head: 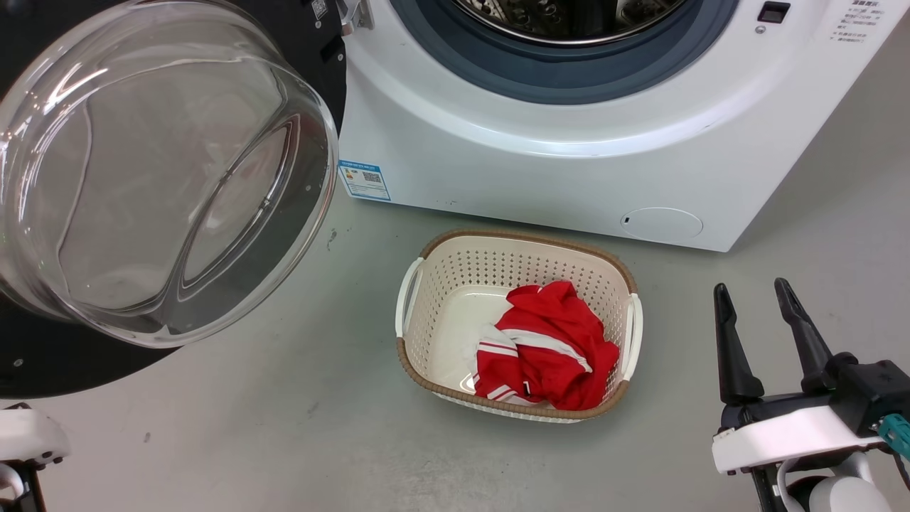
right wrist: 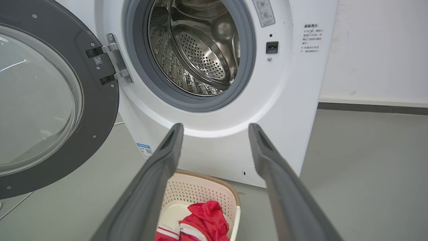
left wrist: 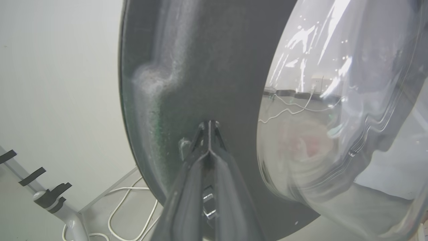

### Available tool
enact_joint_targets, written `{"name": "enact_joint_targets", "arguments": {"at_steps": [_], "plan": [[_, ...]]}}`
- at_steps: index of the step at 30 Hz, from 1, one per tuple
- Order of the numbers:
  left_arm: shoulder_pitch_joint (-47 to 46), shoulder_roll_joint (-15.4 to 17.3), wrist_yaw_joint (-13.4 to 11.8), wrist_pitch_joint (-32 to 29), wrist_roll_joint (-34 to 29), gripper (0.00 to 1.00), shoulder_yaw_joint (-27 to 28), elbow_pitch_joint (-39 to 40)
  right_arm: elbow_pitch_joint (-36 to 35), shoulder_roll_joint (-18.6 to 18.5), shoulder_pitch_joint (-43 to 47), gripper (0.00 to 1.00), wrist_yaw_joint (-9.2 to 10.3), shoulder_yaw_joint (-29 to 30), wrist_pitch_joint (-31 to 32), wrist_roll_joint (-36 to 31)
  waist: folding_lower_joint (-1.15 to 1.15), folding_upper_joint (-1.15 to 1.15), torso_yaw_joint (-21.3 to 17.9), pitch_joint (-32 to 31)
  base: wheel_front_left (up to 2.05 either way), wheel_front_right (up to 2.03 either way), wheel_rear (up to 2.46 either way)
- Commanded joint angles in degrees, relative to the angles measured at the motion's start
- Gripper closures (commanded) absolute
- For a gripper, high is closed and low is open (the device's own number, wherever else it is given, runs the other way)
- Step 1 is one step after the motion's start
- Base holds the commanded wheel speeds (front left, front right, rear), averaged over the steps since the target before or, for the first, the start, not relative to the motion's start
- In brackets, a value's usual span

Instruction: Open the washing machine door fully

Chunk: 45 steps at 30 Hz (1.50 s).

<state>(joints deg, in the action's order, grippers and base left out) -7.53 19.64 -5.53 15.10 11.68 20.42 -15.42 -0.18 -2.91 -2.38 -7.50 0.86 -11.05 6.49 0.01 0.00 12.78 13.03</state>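
Note:
The washing machine door [head: 163, 178] stands swung out to the left of the white washing machine [head: 569, 156], its clear glass bowl bulging toward me. In the left wrist view my left gripper [left wrist: 209, 125] is shut, its tips against the black ring of the door [left wrist: 187, 67], just left of the glass bowl [left wrist: 334, 100]. My right gripper [head: 752, 288] is open and empty at the lower right, away from the door. The right wrist view looks between its open fingers [right wrist: 215, 126] at the steel drum [right wrist: 197, 50], with the door [right wrist: 40, 100] hanging on its hinge [right wrist: 113, 58].
A cream laundry basket [head: 426, 284] holding a red and white garment [head: 547, 348] sits on the grey floor in front of the machine. White cables [left wrist: 120, 214] and a white frame leg [left wrist: 67, 214] lie beyond the door. A wall [right wrist: 378, 50] stands right of the machine.

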Motion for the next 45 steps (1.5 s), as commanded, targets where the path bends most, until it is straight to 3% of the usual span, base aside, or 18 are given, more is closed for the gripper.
{"name": "enact_joint_targets", "arguments": {"at_steps": [1, 9, 14, 20, 21, 22, 23, 38, 45], "plan": [[-0.8, 0.4, 0.2, 0.1, -0.4, 1.00, 0.7, -0.7, 0.1, 0.1, -0.8, 0.00, 0.02, -0.2, -0.3, 0.1, -0.01, 0.00, -0.2, -0.1, 0.00, 0.00, 0.00], [2.5, -2.1, 0.2, 0.1, -2.9, 1.00, 2.6, 0.3, 1.8, 0.1, -0.1, 0.00, 0.02, -0.8, -1.2, 1.4, -0.01, 0.00, -1.3, -2.3, 0.00, 0.00, 0.00], [7.5, -6.6, -0.4, 0.1, -4.8, 1.00, 2.3, 5.2, 3.1, 0.1, 1.4, 0.00, 0.02, -0.9, -1.8, 2.1, -0.01, 0.00, -1.6, -4.9, 0.00, 0.00, 0.00], [13.9, -12.8, 1.2, 0.1, -6.8, 1.00, -1.9, 11.7, 3.8, 0.1, 2.8, 0.00, 0.02, -1.0, -2.1, 1.9, -0.01, 0.00, -1.8, -7.7, 0.00, 0.00, 0.00], [14.6, -13.6, 1.4, 0.1, -6.9, 0.80, -3.0, 12.4, 3.7, 0.1, 3.0, 0.00, 0.02, -0.9, -2.2, 1.8, -0.01, 0.00, -1.9, -7.9, 0.00, 0.00, 0.00], [15.1, -14.2, 1.6, 0.1, -7.2, 0.33, -4.0, 13.2, 3.7, 0.1, 3.2, 0.00, 0.02, -0.9, -2.2, 1.8, -0.01, 0.00, -2.0, -8.2, 0.00, 0.00, 0.00], [15.6, -14.8, 1.7, 0.1, -7.3, 0.00, -5.1, 13.8, 3.7, 0.1, 3.4, 0.00, 0.02, -0.9, -2.2, 1.7, -0.01, 0.00, -2.1, -8.4, 0.00, 0.00, 0.00], [14.5, -16.7, 3.0, 0.1, -6.6, 0.00, -19.3, 19.0, 0.9, 0.1, 4.2, 0.00, 0.02, -1.2, -1.1, -0.5, -0.01, 0.00, -6.8, -10.0, 0.00, 0.00, 0.00], [10.5, -16.7, 3.7, 0.1, -7.5, 0.00, -22.5, 17.8, -1.3, 0.1, 4.5, 0.00, 0.02, -1.1, -0.1, -2.9, -0.01, 0.00, -10.5, -10.6, 0.00, 0.00, 0.00]]}}
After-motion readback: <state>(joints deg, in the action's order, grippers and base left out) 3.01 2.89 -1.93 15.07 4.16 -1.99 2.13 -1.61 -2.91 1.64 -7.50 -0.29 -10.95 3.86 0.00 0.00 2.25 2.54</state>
